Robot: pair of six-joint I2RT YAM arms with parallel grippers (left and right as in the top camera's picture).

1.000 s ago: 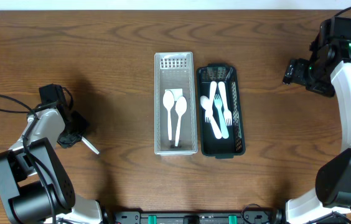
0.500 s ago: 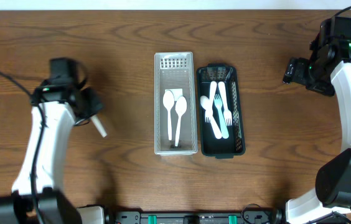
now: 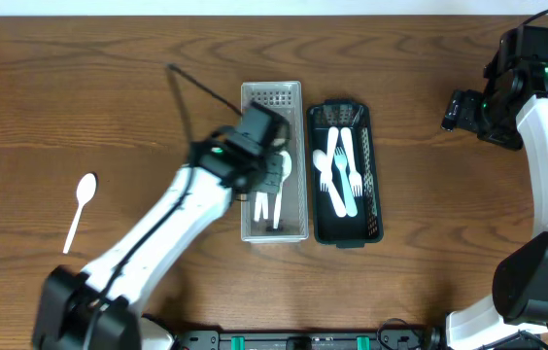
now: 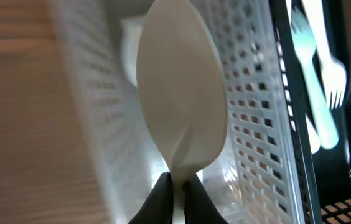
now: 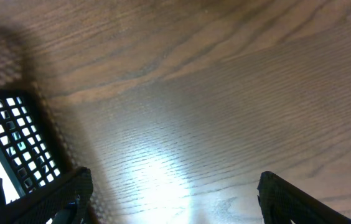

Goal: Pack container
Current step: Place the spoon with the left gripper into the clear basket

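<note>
My left gripper (image 3: pixel 259 156) is over the white basket (image 3: pixel 272 89) and shut on the handle of a white plastic spoon (image 4: pixel 182 106). In the left wrist view the jaws (image 4: pixel 177 190) pinch the handle and the spoon's bowl hangs over the basket's perforated wall (image 4: pixel 250 130). White spoons (image 3: pixel 276 194) lie in that basket. The black basket (image 3: pixel 344 238) beside it holds white forks (image 3: pixel 344 175). One more white spoon (image 3: pixel 80 206) lies on the table at the far left. My right gripper (image 3: pixel 461 112) is open and empty, over bare wood right of the black basket (image 5: pixel 7 143).
The two baskets stand side by side at the table's middle. The left arm stretches from the front left across to the white basket. The right arm stands along the right edge. The wooden table (image 3: pixel 157 78) is bare around the baskets.
My left arm swung from the table's left side rightward to over the white basket, carrying the spoon. A loose spoon now shows at the far left. The right arm has not moved.
</note>
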